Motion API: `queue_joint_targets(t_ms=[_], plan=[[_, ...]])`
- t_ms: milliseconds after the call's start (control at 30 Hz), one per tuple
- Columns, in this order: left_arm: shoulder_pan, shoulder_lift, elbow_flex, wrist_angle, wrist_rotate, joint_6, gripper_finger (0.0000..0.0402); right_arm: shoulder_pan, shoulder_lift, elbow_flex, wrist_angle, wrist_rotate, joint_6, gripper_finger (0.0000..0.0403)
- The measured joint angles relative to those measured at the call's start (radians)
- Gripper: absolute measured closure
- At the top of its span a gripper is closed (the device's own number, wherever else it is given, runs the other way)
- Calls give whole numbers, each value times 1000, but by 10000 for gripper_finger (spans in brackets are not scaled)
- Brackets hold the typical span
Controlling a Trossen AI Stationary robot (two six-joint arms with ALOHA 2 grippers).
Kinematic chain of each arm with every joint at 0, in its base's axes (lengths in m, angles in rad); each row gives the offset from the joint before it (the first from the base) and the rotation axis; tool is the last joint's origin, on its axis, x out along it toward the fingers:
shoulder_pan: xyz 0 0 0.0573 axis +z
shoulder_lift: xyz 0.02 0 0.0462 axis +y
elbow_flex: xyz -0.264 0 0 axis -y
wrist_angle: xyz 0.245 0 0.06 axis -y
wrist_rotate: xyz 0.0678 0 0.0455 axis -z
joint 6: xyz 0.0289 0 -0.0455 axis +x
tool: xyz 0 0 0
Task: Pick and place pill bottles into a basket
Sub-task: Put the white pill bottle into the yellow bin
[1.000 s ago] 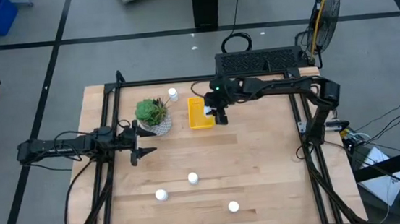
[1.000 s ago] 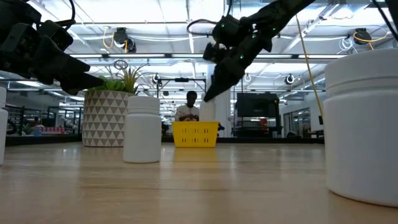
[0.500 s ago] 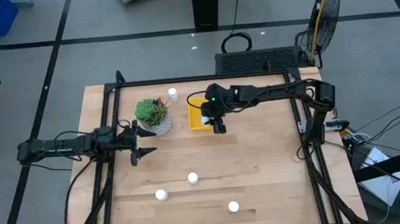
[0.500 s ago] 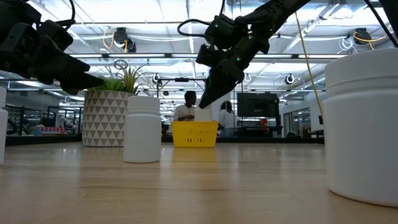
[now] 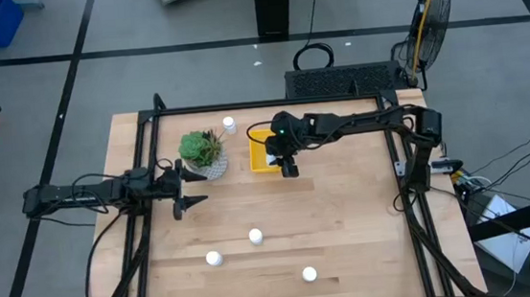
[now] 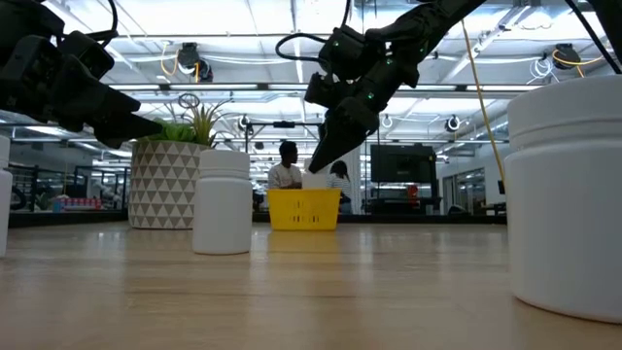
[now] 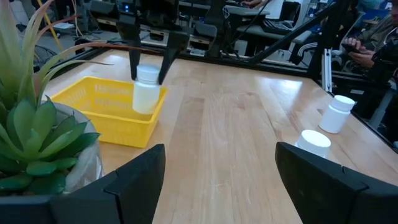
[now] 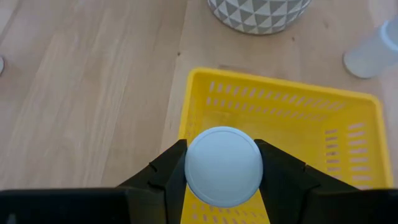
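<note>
My right gripper [image 5: 286, 158] is shut on a white pill bottle [image 7: 147, 91] over the right side of the yellow basket [image 5: 262, 152], which stands at the table's far middle. My left gripper [image 5: 189, 186] hangs open and empty near the left side, beside the plant pot; its fingers frame the left wrist view [image 7: 219, 149]. One bottle [image 5: 229, 125] stands behind the plant. Three bottles [image 5: 255, 235] [image 5: 214, 259] [image 5: 309, 274] stand upright toward the near edge. My right gripper pinches the bottle's cap [image 7: 147, 74] between its two fingers [image 8: 168, 171], one on each side. The fingers come from above, pointing down. The bottle hangs upright below them, clear of the table; whether its bottom touches the basket's wall, I cannot tell.
A green succulent in a patterned whitish pot [image 5: 204, 152] stands just left of the basket. A black frame rail [image 5: 271, 104] runs along the table's far edge and rails down both sides. Bare wood lies right of the basket and in the middle.
My right gripper has carried the bottle a little toward the table's near edge and slightly down, over the basket. The bottle has stayed upright. In the last half second it has hardly moved.
</note>
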Motion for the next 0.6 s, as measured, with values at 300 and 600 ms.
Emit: queue_joint_targets(t_ms=[300,600], plan=[[0,0,0,0,0,0,92,-4,0,0,-28,1,6,252],[0,0,0,0,0,0,92,-27,0,-50,-3,1,28,252]])
